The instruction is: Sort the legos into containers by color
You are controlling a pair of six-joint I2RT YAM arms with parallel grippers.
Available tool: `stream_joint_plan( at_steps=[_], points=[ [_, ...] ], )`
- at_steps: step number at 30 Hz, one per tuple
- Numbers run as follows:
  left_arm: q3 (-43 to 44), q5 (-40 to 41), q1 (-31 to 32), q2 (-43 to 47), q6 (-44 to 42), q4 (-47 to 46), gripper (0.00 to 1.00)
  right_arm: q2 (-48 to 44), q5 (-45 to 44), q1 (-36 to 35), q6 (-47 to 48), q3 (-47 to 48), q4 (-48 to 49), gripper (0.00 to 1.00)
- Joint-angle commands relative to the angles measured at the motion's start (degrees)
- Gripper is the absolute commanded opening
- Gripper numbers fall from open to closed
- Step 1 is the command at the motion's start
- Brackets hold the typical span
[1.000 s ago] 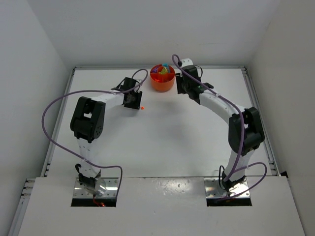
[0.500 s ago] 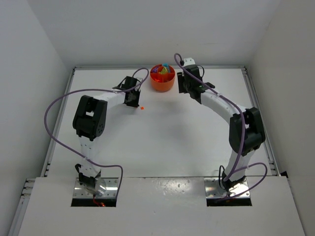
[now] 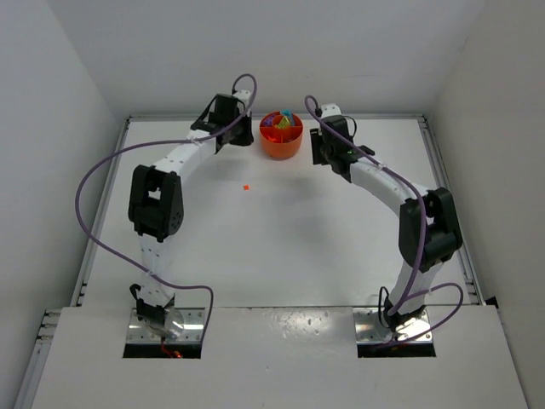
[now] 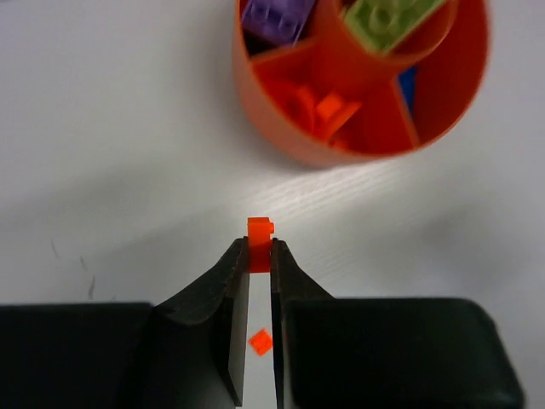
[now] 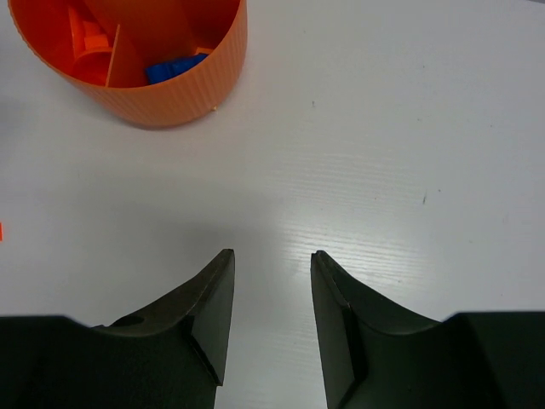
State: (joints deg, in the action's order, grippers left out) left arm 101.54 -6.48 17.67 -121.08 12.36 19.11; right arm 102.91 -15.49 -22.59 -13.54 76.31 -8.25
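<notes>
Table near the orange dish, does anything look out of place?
One tiny orange piece lies loose on the table, apart from the dish. The left gripper pinches a second orange piece; otherwise nothing stands out.

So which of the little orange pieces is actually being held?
The orange piece pinched in the left pincer, near the dish. A loose orange square lies on the table; the rest sit in the dish.
</notes>
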Motion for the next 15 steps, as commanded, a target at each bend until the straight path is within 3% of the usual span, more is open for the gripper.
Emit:
stream_joint_plan(
  at_steps=[1,7,15],
  points=[
    [5.5,-4.1,0.3,-2.1,2.8,-2.4,0.13,-2.8,-1.0,0.6,-0.8,0.1,1.2,0.41],
    [10.3,-8.5,0.3,-5.6,5.5,-4.9,0.13,-3.3,-1.6,1.1,-0.8,-1.1,1.2,0.41],
    [14.4,-8.5,2.7,-9.1,6.0,-5.6,0.13,-2.8,-1.0,1.7,-0.8,-1.1,1.2,0.41]
  ],
)
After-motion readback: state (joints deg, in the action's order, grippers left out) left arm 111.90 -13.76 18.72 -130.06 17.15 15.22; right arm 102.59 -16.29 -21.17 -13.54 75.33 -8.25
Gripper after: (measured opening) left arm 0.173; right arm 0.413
